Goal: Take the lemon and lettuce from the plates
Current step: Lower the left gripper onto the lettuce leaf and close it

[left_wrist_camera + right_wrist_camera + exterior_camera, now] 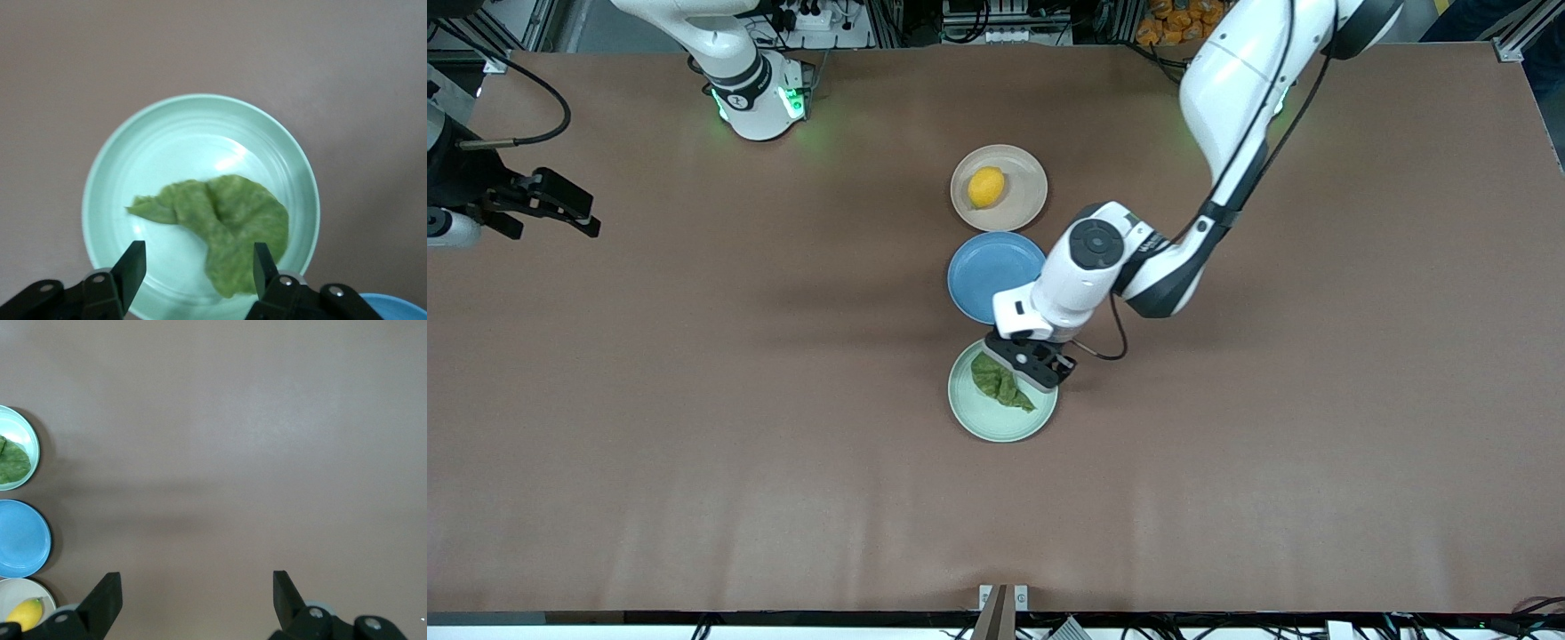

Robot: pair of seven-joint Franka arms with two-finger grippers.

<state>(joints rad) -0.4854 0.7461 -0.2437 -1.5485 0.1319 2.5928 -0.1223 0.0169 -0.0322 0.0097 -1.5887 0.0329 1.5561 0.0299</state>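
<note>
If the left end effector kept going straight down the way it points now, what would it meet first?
Most likely the lettuce on the green plate: the open left end effector hangs over the leaf's wide end, one finger above it, the other above bare plate. Its height is hard to judge.

Even, bright overhead light; soft arm shadow on counter [694, 400] toward 9 o'clock of blue plate [987, 271]. Glare patch on mint plate [200, 147] in left wrist view. Fingers [133, 267] there slightly blurred.
</note>
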